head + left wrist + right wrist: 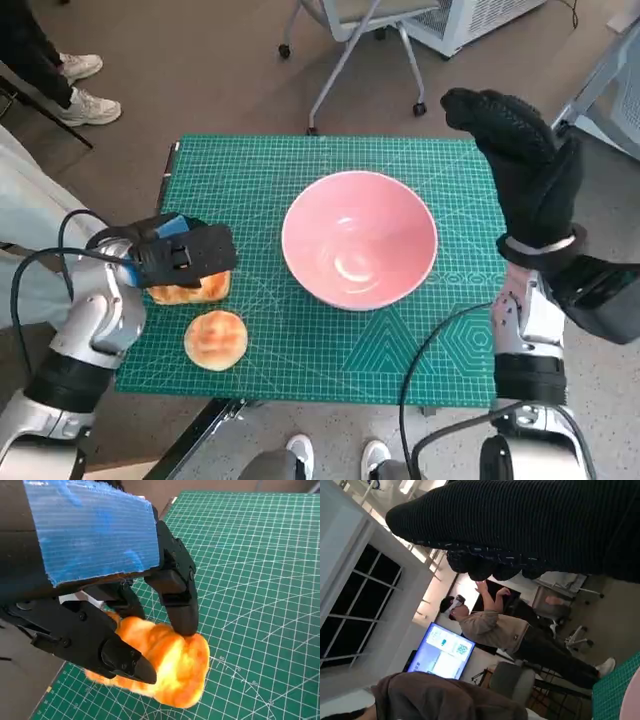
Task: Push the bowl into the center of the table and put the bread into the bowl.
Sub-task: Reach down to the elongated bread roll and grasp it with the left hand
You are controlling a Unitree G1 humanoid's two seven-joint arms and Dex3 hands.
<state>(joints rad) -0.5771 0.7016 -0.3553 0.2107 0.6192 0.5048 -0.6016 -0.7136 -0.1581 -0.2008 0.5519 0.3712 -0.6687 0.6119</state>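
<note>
Bowl — pink, glossy, round, upright and empty. It stands on the green cutting mat, near the centre, slightly towards the right side.

Bread — two pieces, both near the mat's left edge, well apart from the bowl. The first piece, golden-orange with a browned crust, lies on the mat under the left hand, whose fingers pinch it from the sides. The second piece, a round toasted bun, lies flat just beside it, nearer the front edge.
</note>
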